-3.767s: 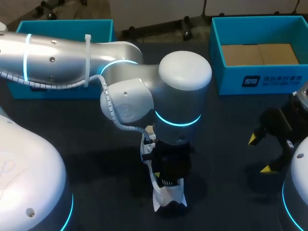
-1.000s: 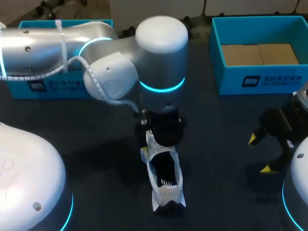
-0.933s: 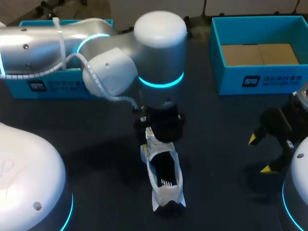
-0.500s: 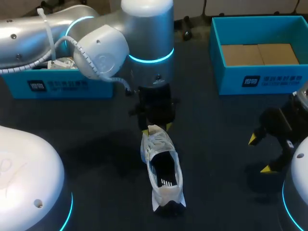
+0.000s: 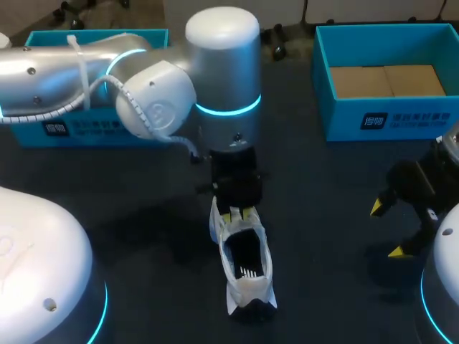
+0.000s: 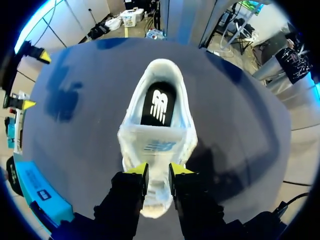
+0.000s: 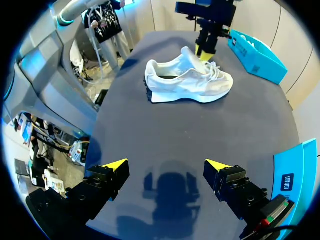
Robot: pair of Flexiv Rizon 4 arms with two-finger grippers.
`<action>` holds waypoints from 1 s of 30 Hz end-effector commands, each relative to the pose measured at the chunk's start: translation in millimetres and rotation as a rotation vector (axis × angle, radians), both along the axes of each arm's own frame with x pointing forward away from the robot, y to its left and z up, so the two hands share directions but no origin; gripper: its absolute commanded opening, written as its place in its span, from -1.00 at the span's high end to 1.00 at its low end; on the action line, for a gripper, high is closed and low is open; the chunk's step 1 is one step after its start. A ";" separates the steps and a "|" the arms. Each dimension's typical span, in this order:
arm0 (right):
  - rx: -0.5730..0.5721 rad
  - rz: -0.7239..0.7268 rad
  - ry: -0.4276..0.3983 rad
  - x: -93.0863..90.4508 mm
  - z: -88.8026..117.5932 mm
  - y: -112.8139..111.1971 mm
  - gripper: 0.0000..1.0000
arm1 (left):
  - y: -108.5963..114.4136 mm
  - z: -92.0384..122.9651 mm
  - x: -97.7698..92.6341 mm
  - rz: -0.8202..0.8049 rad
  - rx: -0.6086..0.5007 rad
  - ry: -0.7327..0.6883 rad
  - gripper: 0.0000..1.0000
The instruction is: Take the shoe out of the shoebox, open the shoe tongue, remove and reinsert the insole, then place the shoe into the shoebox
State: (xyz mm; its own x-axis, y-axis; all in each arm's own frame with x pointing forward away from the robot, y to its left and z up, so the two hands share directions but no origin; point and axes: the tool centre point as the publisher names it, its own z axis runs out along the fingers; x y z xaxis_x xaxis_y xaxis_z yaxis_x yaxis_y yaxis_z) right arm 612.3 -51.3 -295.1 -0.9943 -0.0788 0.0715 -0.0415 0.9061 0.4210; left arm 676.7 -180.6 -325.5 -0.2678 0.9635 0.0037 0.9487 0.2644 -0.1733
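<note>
left wrist view: left gripper (image 6: 157, 172) at the shoe (image 6: 158, 127), grip unclear. right wrist view: tongue (image 7: 190, 53) raised, right gripper (image 7: 167, 167) gaping, empty.

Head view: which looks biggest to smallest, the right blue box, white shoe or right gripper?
1. blue box
2. white shoe and right gripper: about alike, gripper partly hidden.

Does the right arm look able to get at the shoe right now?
Probably yes: bare table lies between the open right gripper and the shoe. The left gripper sits only over its laced front, leaving heel and side free.
</note>
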 end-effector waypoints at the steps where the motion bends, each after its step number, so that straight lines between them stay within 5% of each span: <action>1: -0.003 0.000 -0.001 -0.5 -0.6 0.3 -1.00 | -10.7 -17.7 -7.7 -0.017 0.010 0.020 0.43; 5: -0.003 0.000 -0.001 -0.5 -0.6 0.3 -1.00 | -13.2 -23.6 -13.6 -0.025 0.021 0.020 0.42; 13: -0.003 0.000 -0.001 -0.5 -0.6 0.3 -1.00 | -7.5 7.4 -16.5 -0.025 -0.026 0.002 0.39; 24: -0.003 0.000 -0.001 -0.5 -0.6 0.3 -1.00 | -19.7 -28.2 -31.3 -0.034 0.018 0.061 0.34; 30: -0.003 0.000 -0.001 -0.5 -0.6 0.3 -1.00 | -4.7 3.0 -36.1 0.006 0.008 -0.010 0.18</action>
State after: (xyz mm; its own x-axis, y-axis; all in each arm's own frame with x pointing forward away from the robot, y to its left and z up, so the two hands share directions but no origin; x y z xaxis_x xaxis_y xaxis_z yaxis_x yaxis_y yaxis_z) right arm 612.3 -51.3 -295.1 -0.9943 -0.0788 0.0715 -0.0415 0.9061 0.4210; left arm 648.3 -196.4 -345.3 -0.2687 0.9631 0.0177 0.9437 0.2669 -0.1954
